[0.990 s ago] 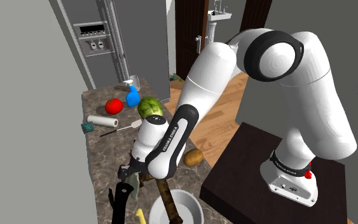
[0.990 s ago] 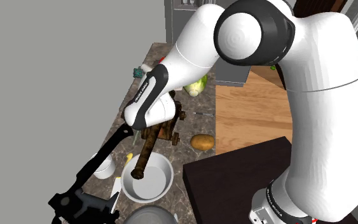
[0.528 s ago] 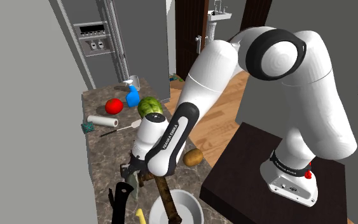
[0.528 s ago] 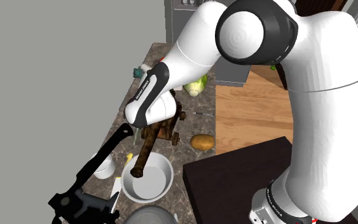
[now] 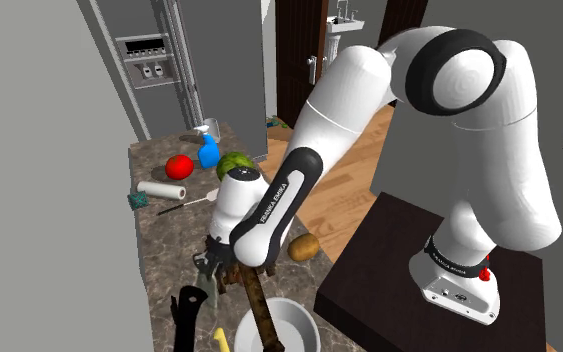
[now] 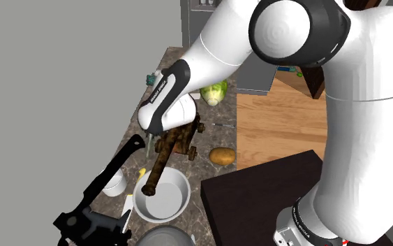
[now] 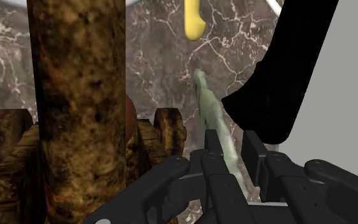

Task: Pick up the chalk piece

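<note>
Where the dark marbled worktop is seen past the gripper in the wrist view, a pale green chalk piece is found between the two black fingers. The fingers are drawn close together and pressed against its sides, so the chalk piece is clasped at its near end while the rest reaches out ahead of them. Whether it is raised off the stone cannot be told. A rusty brown toy cannon is set just beside the gripper on one side, and a long black object on the other; a small yellow thing is seen further ahead. In the second exterior view the chalk piece is shown as a pale sliver under the white hand, near the cannon's wheels, and the cannon's barrel is pointed over a white bowl. A potato is placed towards that view's right.
</note>
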Robot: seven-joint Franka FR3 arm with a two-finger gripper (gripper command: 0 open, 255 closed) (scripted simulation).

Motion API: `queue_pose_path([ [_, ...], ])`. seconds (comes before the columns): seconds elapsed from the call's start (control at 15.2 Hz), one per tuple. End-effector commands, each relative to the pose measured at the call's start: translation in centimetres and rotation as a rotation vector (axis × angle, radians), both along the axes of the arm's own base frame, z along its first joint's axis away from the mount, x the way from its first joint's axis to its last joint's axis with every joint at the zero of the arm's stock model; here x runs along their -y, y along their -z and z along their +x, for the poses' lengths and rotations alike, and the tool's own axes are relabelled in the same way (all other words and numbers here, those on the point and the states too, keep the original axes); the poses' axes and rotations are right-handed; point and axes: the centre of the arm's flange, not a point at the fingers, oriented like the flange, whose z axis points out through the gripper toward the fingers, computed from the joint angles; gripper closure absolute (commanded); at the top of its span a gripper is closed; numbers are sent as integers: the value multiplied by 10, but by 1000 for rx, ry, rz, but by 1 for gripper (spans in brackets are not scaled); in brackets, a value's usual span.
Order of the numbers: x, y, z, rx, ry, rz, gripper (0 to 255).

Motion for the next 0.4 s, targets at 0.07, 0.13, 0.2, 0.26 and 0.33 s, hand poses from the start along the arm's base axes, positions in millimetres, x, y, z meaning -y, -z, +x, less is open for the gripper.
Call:
queue_pose_path([
  [0.07, 0, -16, 0, 1, 0, 1, 255],
  [0.13, 0, -21, 0, 1, 0, 1, 255],
  [0.2, 0, -27, 0, 1, 0, 1, 255],
  [0.26, 0, -27, 0, 1, 0, 1, 255],
  [0.33, 0, -27, 0, 1, 0, 1, 255],
])
